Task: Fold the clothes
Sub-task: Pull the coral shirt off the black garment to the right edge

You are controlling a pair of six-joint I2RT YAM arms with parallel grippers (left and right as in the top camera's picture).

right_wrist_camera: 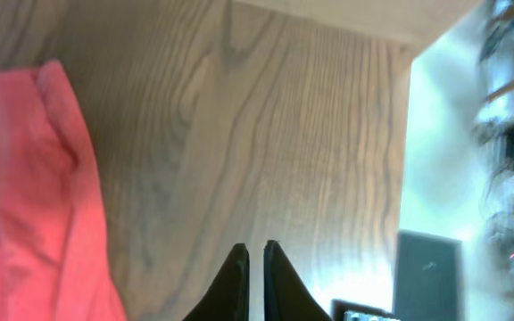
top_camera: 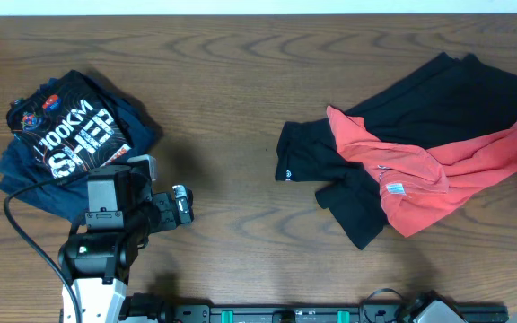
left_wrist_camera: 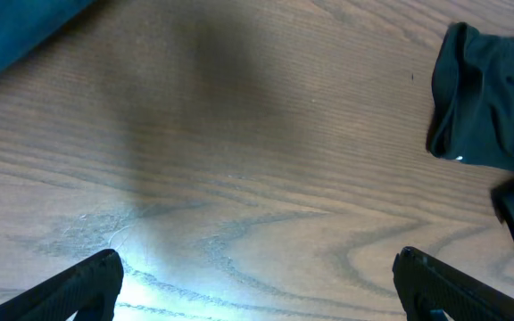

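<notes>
A folded navy "100KM" printed tee [top_camera: 65,135] lies at the table's left. A crumpled black tee [top_camera: 420,117] with a small white logo lies at the right, with a red tee [top_camera: 438,166] draped over it. My left gripper [top_camera: 185,208] is open and empty above bare wood between the two piles; its fingers [left_wrist_camera: 257,285] spread wide in the left wrist view, where a black tee edge [left_wrist_camera: 484,98] shows at the right. My right gripper [right_wrist_camera: 255,259] is shut and empty, over bare wood beside the red tee [right_wrist_camera: 25,196]. It is out of the overhead view.
The wooden table [top_camera: 240,90] spans the view. The table's right edge [right_wrist_camera: 409,134] shows in the right wrist view, with the floor beyond. A black cable [top_camera: 25,233] loops by the left arm's base. A rail [top_camera: 285,314] runs along the front edge.
</notes>
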